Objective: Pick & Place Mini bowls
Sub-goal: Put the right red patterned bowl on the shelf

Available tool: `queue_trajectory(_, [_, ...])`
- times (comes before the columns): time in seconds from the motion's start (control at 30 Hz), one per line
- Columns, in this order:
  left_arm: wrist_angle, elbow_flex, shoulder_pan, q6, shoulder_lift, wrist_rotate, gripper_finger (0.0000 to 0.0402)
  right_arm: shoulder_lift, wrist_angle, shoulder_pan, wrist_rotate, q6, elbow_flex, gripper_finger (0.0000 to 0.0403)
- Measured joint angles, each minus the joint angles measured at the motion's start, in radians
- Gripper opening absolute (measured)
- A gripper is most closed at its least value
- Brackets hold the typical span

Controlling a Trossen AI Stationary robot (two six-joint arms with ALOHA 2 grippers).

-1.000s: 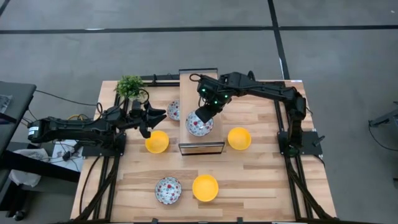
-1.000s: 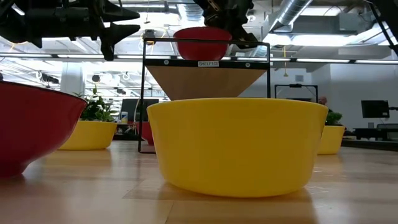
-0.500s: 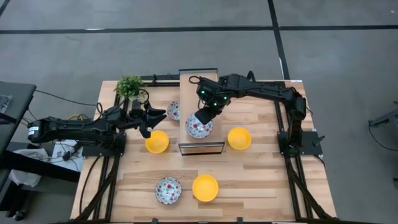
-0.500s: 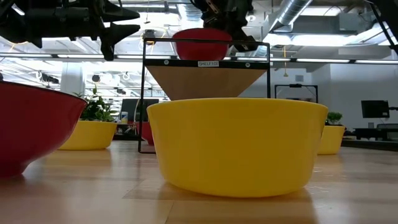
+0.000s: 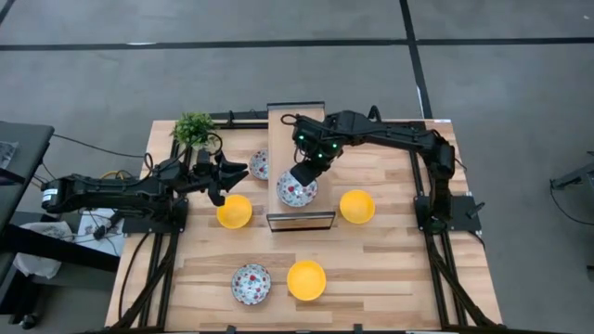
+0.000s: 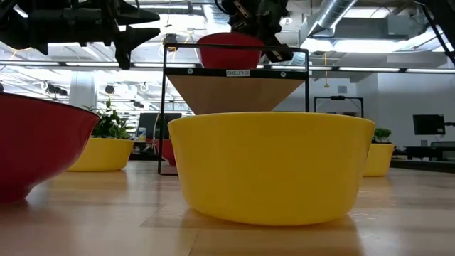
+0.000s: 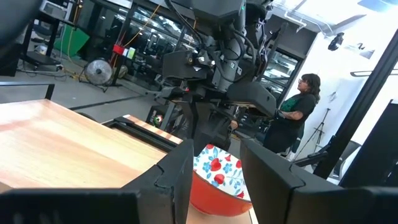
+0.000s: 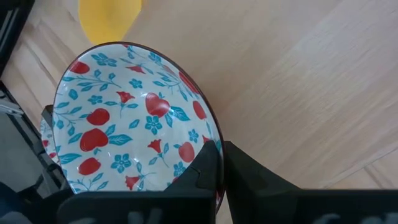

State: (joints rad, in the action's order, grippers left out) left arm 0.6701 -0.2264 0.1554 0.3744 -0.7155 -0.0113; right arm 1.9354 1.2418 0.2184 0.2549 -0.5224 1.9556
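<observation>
Surface (image 5: pixel 390 269): wooden, carrying a raised shelf (image 5: pixel 299 139).
Right arm: fingers (image 8: pixel 208 163) clenched on the rim of a floral bowl (image 5: pixel 297 188) resting on the shelf.
Left arm: fingers (image 7: pixel 180 171) spread, empty, near a yellow bowl (image 5: pixel 234 211).
Advice: release only once the bowl sits flat, then lift straight up.

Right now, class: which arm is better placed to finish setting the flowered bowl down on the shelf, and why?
The right arm. Its claw is already shut on the flowered bowl's rim, over the shelf. The left claw is open, off to the side above a yellow bowl.
</observation>
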Motion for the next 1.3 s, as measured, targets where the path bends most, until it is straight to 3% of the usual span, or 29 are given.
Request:
queue_trajectory(0.67, [0.0,0.0,0.0,0.0,0.0,0.0,0.0131,0.0,0.004,-0.002,0.004,0.01,0.0,0.0032])
queue_trajectory(1.3, [0.001,0.0,0.0,0.0,0.0,0.0,0.0131,0.0,0.092,0.019,0.008,0.001,0.009,0.0155])
